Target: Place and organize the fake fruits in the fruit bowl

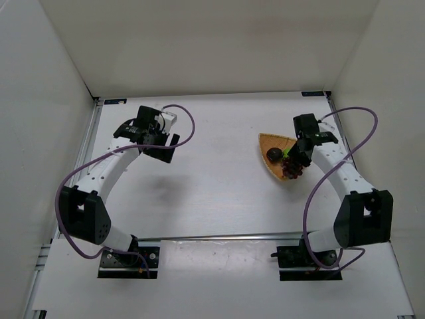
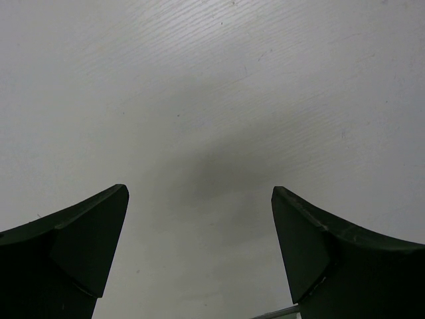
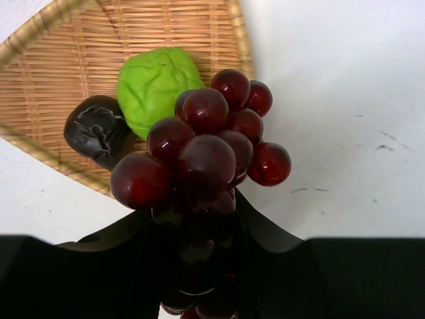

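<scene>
The tan woven fruit bowl (image 1: 271, 141) (image 3: 166, 26) lies on the table's right side. Inside it are a bright green round fruit (image 3: 156, 86) (image 1: 287, 154) and a near-black round fruit (image 3: 96, 129) (image 1: 272, 155), side by side. My right gripper (image 3: 196, 212) (image 1: 296, 158) is shut on the dark red grape bunch (image 3: 206, 146) (image 1: 292, 171), which hangs over the bowl's near-right rim, next to the green fruit. My left gripper (image 2: 199, 193) (image 1: 163, 143) is open over bare table at the far left, with nothing between its fingers (image 2: 86, 239).
White walls enclose the table on the left, right and back. A metal rail (image 1: 219, 236) crosses in front of both arm bases. A purple cable (image 1: 362, 133) loops beside the right arm.
</scene>
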`<state>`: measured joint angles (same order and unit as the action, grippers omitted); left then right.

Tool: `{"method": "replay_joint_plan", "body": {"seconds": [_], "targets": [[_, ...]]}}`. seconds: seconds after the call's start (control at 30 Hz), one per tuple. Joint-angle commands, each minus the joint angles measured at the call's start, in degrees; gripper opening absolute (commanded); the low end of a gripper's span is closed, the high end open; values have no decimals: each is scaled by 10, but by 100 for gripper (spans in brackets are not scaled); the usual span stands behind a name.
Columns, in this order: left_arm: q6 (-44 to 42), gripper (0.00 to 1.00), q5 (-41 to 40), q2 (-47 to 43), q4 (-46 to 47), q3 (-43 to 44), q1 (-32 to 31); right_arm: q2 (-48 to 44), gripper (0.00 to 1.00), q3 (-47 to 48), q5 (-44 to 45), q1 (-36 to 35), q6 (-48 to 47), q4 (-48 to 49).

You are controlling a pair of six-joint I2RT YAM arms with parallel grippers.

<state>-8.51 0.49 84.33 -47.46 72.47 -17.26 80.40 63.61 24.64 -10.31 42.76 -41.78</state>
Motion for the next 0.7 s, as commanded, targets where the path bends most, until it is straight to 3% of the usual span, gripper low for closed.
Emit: {"method": "replay_joint_plan", "body": {"seconds": [0.0,0.27,0.5,0.53,0.63,0.67], "targets": [[10,100,11,-21,-2,-3,1,23,24,10,-14,-2,33,35],[15,100,11,-21,-2,-14,1,89,24,35,-14,-2,51,47],[15,100,16,-21,-2,-14,1,111,35,51,-14,-2,46,47],[15,100,16,-21,-2,-14,1,111,50,51,-14,-2,46,47],[15,100,16,-21,-2,-19,1,111,83,51,-14,-2,41,39],[15,100,16,-21,-2,-19,1,111,87,51,-8,-2,35,29]]}}
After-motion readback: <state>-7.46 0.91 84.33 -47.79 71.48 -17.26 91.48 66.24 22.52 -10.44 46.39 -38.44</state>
